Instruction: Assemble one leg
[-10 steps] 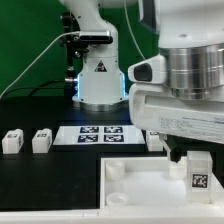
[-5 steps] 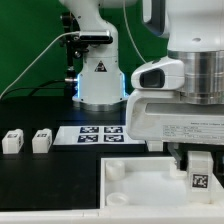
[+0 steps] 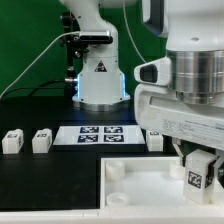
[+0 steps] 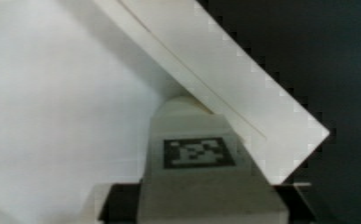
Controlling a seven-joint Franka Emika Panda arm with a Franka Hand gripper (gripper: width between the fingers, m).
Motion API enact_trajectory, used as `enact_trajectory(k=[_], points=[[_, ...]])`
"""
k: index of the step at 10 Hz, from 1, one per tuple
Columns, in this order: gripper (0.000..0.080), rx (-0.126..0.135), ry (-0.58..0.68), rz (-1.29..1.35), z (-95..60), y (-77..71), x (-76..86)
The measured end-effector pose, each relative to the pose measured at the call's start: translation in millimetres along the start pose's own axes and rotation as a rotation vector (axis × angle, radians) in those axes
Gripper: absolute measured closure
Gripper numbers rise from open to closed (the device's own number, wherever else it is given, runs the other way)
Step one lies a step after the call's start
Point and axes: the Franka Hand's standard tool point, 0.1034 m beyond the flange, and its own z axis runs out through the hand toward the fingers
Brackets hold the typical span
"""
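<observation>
I am watching the tool (image 3: 196, 166) clamping a leg (image 3: 195, 176) between its fingers, tag face toward the exterior camera, standing in the corner of the large white square board (image 3: 130, 182) at the exterior view's right. In the wrist view the same leg (image 4: 198, 150) is sitting between the pads, in the board's corner (image 4: 248, 90). Three more legs (image 3: 12, 140) (image 3: 42, 140) are lying on the desk (image 3: 40, 115) beside the marker board (image 3: 100, 135).
</observation>
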Motion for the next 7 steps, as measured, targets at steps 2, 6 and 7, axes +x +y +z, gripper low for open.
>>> enact_trajectory(k=[2,6,7], points=[[0.0505,0.010,-0.004,0.324,1.5,-1.6,-5.0],[0.0505,0.027,-0.005,0.578,1.2,-2.6,-4.4],[0.0505,0.027,-0.005,0.566,1.5,-2.6,-4.7]])
